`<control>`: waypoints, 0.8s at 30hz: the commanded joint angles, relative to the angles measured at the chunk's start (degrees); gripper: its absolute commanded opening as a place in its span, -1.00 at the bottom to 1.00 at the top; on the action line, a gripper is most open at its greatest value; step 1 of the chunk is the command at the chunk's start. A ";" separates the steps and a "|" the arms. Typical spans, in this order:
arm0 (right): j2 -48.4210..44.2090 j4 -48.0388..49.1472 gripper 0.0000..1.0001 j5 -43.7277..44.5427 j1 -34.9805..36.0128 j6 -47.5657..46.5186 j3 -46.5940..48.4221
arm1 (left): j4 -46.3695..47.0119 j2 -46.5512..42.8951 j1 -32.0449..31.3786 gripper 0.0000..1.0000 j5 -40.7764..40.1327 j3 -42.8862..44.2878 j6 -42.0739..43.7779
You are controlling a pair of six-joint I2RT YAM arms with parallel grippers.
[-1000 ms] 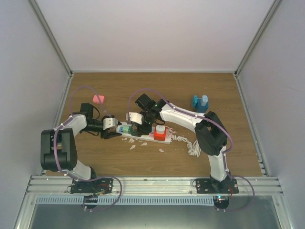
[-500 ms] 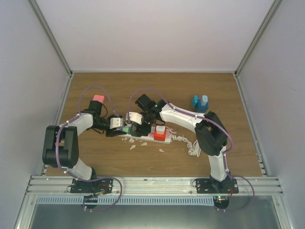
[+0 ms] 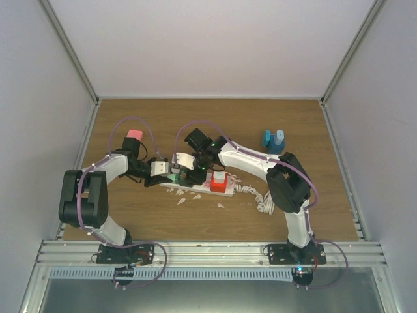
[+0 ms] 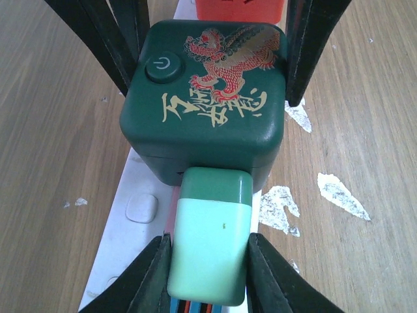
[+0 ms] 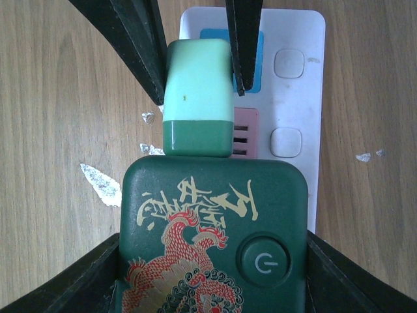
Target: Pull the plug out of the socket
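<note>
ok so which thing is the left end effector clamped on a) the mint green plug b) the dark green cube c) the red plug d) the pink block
a: the left end effector has its fingers pressed on both sides of the mint green plug; the right end effector holds the dark green cube

1. Tabletop (image 3: pixel 195 117): brown wood-grain board that forms the floor of the enclosure, with small white flecks (image 4: pixel 335 192) scattered near its middle.
2. Far wall (image 3: pixel 208 45): plain matt white panel.
3. Left wall (image 3: pixel 32 130) and right wall (image 3: pixel 384 130): pale panels rising from the board's side edges.
4. Corner posts (image 3: pixel 68 49): grey metal profiles at both far corners.
5. Near rail (image 3: pixel 208 251): slotted aluminium extrusion across the near edge, with a grey sheet (image 3: pixel 208 297) nearer still.
6. Light: soft and even, with faint shadows.
</note>
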 commanded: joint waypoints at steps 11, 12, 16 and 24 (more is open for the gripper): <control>3.29 -2.43 -0.57 2.44 0.86 -0.03 -0.72 | -3.78 0.85 5.99 -0.74 -2.29 4.65 5.58; 3.18 -2.59 -0.61 2.58 0.82 -0.10 -1.00 | -3.84 0.91 6.59 -0.74 -2.48 4.68 6.33; 3.15 -3.43 -0.70 2.65 0.82 -0.03 -1.49 | -4.37 0.89 9.05 -0.74 -2.73 5.23 8.54; 3.10 -4.97 -0.77 3.46 0.81 0.22 -1.43 | -8.39 2.81 14.39 -0.78 -1.68 9.49 12.82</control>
